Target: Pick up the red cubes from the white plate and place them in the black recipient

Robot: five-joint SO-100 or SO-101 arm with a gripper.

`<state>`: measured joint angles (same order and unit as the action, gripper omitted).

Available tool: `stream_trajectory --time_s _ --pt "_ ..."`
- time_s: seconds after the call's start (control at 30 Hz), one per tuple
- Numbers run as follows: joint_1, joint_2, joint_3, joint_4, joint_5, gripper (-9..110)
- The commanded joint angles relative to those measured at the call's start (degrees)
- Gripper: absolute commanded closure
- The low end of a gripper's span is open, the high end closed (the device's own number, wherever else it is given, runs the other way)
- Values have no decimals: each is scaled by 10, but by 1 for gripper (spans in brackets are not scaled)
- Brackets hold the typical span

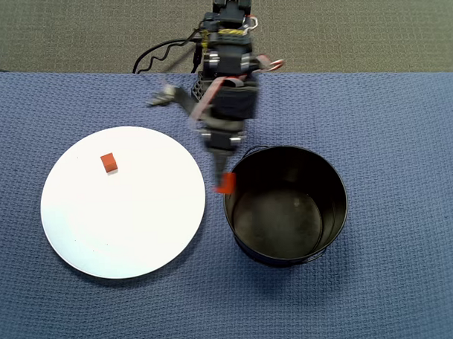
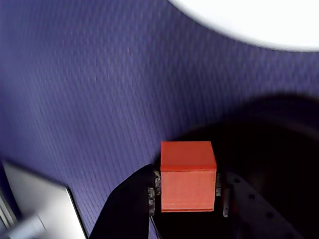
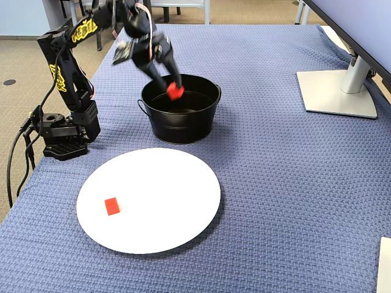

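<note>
My gripper (image 1: 224, 184) is shut on a red cube (image 2: 188, 183) and holds it in the air at the rim of the black pot (image 1: 287, 206), on the side nearest the white plate (image 1: 123, 201). The held cube also shows in the overhead view (image 1: 225, 185) and in the fixed view (image 3: 175, 91), where the gripper (image 3: 175, 90) is over the pot (image 3: 180, 110). A second red cube (image 1: 109, 163) lies on the plate, near its far left part in the overhead view; the fixed view shows this cube (image 3: 111, 206) on the plate (image 3: 148, 199) too.
A blue woven cloth (image 1: 374, 134) covers the table. The arm's base (image 3: 61, 137) stands left of the pot in the fixed view. A monitor stand (image 3: 339, 91) sits at the right, and a white corner (image 3: 385, 265) shows at the bottom right.
</note>
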<state>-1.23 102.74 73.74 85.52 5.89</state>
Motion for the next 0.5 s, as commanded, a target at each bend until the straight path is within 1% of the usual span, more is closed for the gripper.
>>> stream_trajectory --time_s 0.0,0.03,0.1,0.17,0.3,0.4,0.47 --pt "-145 33 37 -56 43 102" --pt "-173 32 47 -66 48 97" --pt "-214 21 50 -69 45 80" --pt "-214 15 47 -66 37 73" --pt "-124 -4 -11 -11 -21 73" --pt "-36 -18 -40 33 -136 76" --pt "39 -22 -33 27 -229 78"
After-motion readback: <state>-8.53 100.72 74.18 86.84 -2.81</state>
